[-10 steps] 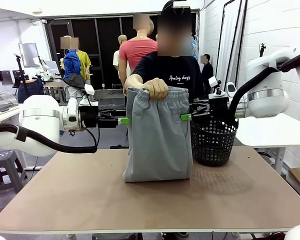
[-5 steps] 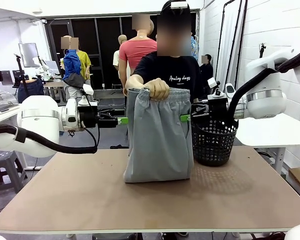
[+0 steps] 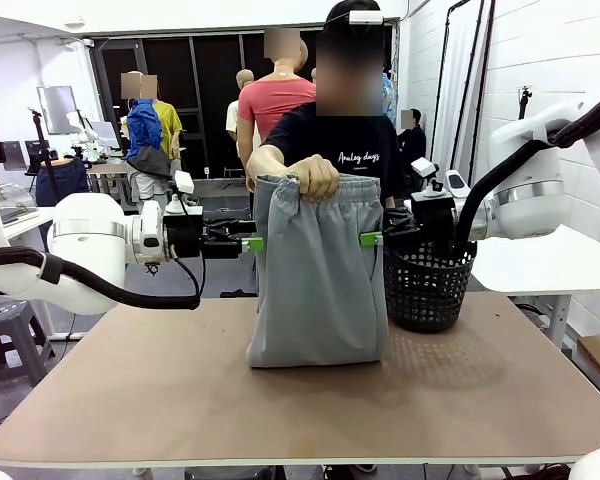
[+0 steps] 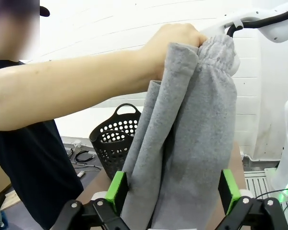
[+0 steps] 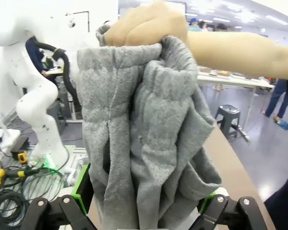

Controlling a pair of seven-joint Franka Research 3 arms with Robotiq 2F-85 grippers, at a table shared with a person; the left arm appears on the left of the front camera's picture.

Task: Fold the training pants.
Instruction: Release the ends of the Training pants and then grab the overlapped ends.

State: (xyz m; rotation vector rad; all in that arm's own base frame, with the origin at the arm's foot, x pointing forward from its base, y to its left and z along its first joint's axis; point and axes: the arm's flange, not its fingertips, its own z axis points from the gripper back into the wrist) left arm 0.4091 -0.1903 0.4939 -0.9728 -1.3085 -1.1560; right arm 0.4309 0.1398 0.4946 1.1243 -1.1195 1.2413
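Note:
A person's hand [image 3: 315, 178] holds the light grey training pants [image 3: 318, 280] up by the gathered waistband. Their lower end rests folded on the table [image 3: 130, 400]. My left gripper [image 3: 250, 243] is open and level with the pants' left edge. In the left wrist view the grey fabric [image 4: 192, 143] hangs between the green pads [image 4: 116, 191] of the left gripper [image 4: 173, 194]. My right gripper [image 3: 370, 238] is open at the pants' right edge. In the right wrist view the pants [image 5: 144, 120] sit between the spread fingers of the right gripper [image 5: 144, 196].
A black mesh basket [image 3: 428, 285] stands on the table right of the pants, under the right gripper, and appears behind the fabric as the basket [image 4: 116, 141] in the left wrist view. The person stands at the far edge. The near half of the table is bare.
My left gripper has moved right, up to the pants' left edge. The right gripper has stayed at the pants' right edge. The person's hand and the pants have stayed where they were.

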